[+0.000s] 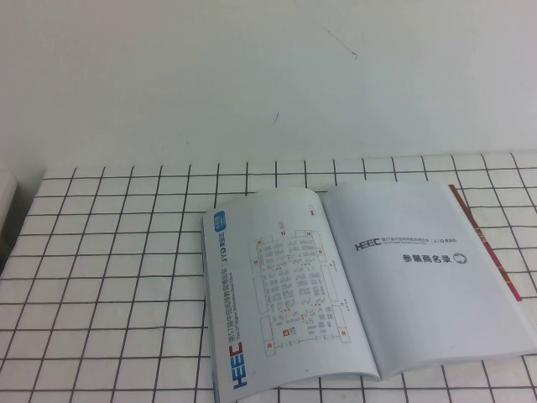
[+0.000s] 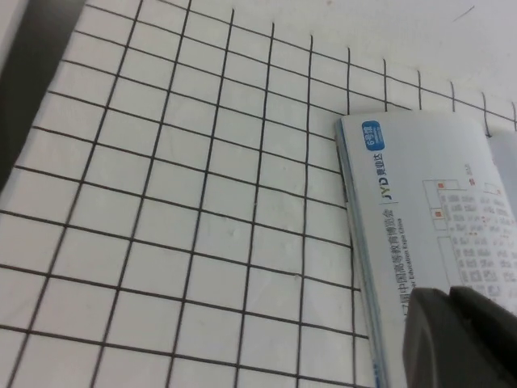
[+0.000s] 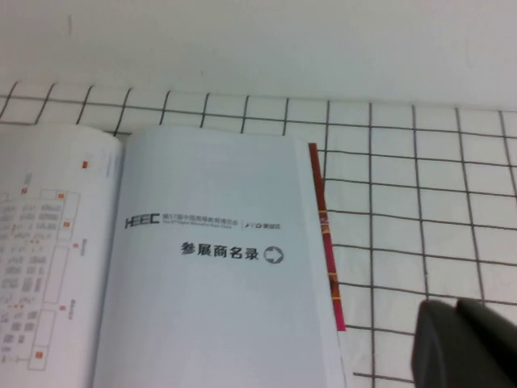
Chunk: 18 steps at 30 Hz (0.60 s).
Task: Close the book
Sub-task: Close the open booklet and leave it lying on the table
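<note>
book [image 1: 361,285] lies open; left gripper [image 2: 462,338], right gripper [image 3: 464,343] near its edges, state unclear

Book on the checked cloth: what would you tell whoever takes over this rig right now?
The left hand is out of the high view; its wrist view shows it near the book's left page.
The right hand is also out of the high view, just off the book's right edge, over the checked cloth.
The book lies open and flat. Nothing is done; closing it is all that is left.
</note>
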Each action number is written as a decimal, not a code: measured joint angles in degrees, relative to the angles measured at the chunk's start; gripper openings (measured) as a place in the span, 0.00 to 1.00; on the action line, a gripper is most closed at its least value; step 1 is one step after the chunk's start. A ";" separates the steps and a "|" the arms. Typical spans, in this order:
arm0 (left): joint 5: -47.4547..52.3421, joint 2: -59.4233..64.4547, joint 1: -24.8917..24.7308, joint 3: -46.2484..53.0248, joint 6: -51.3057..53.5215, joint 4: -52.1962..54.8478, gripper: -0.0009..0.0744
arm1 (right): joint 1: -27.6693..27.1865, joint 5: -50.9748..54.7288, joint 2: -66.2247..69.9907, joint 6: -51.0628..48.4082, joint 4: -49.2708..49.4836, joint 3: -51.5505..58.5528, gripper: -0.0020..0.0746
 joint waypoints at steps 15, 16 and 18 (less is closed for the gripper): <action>-0.96 20.25 0.00 0.00 32.98 -41.32 0.01 | 7.70 5.65 17.96 -22.16 17.76 -3.06 0.02; -0.96 21.68 0.00 0.00 35.77 -44.07 0.01 | 7.70 7.00 19.52 -23.71 19.67 -3.99 0.02; -0.96 24.25 0.00 0.00 40.13 -48.14 0.01 | 7.70 9.30 22.38 -26.06 22.69 -5.70 0.02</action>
